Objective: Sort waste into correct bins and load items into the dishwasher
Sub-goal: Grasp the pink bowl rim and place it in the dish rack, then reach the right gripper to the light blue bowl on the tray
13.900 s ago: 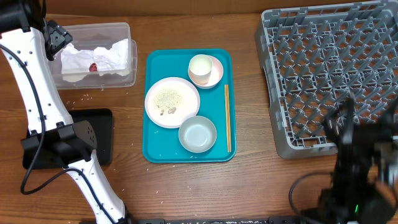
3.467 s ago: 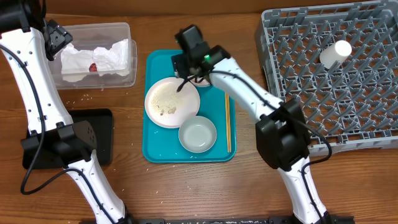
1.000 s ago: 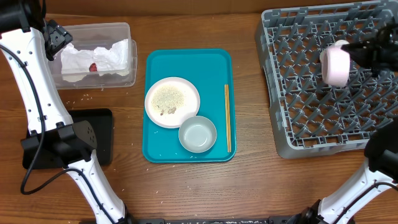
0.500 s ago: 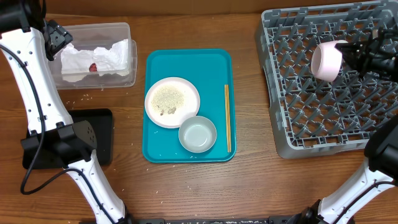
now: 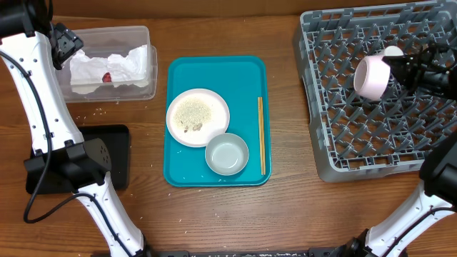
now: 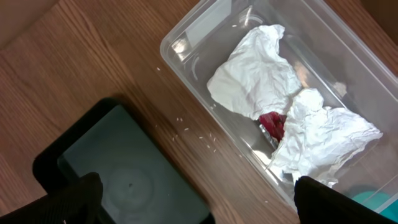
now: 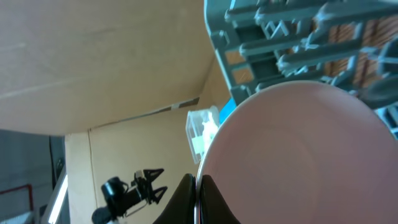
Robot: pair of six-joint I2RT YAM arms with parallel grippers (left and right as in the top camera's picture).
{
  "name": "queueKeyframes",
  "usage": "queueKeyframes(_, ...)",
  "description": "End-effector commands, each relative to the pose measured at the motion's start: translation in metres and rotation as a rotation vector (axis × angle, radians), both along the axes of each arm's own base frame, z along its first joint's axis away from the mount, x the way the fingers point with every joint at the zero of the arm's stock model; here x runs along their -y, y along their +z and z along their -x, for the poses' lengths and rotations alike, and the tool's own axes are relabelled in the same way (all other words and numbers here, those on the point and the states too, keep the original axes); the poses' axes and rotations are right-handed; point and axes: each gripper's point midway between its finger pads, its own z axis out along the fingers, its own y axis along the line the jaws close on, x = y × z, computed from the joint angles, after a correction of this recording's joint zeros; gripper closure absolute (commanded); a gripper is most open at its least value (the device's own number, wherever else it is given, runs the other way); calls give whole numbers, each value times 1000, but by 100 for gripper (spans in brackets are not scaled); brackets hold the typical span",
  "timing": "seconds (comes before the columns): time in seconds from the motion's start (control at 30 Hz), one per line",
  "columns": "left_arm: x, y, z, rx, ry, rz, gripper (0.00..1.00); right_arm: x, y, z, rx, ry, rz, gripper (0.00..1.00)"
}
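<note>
Bowl (image 5: 373,77) in right claw (image 5: 397,68) (over rack (image 5: 357,135))

table (image 5: 214,214): brown wood grain | wall (image 7: 93,43): plain beige board

Nothing legible from where I stand: no word, label, brand or number. The red-and-white sachet wrapper (image 6: 272,123) in the clear tub (image 6: 199,28) shows only colour, too crumpled to read.
</note>
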Motion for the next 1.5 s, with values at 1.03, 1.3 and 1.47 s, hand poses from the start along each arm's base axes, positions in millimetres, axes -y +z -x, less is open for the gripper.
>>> queueKeyframes(1.03,3,2,0,7,5,-1,0,49,-13,26,-440,-107,870,79)
queueKeyframes(1.3,3,2,0,7,5,-1,0,-18,-34,15,-459,13,974,96)
queueKeyframes(1.47,3,2,0,7,5,-1,0,-123,-27,7,-219,330,948,89)
